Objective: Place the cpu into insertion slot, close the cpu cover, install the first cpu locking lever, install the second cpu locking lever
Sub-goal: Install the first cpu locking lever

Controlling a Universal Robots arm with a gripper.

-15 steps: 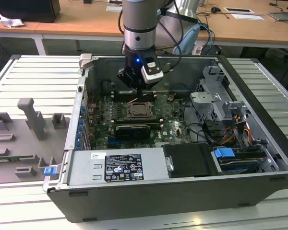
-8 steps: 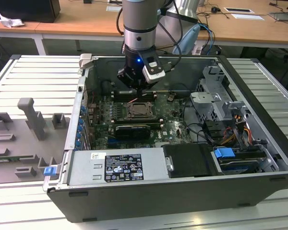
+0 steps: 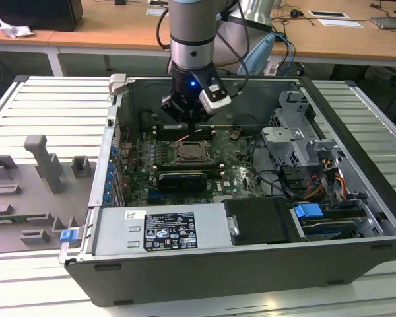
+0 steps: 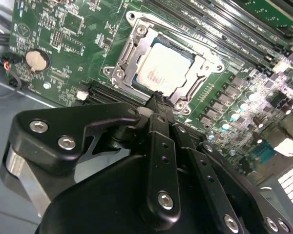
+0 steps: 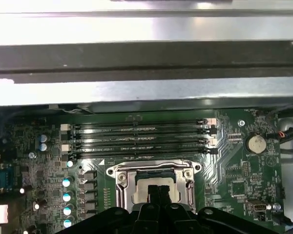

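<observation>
The cpu lies flat in the insertion slot on the green motherboard, its pale metal top showing. The cpu cover, a silvery frame, lies down around the chip's edges. My gripper hovers just above the socket's near edge, its two black fingers pressed together with nothing between them. In the first wrist view the gripper sits over the cpu, inside the socket rim. In the exterior view the gripper hangs slightly behind the socket. I cannot make out how the locking levers stand.
Long black memory slots run right behind the socket. A coin battery sits to one side. A black card, the power supply and a drive cage crowd the open case. Grey fixtures stand at the exterior view's left.
</observation>
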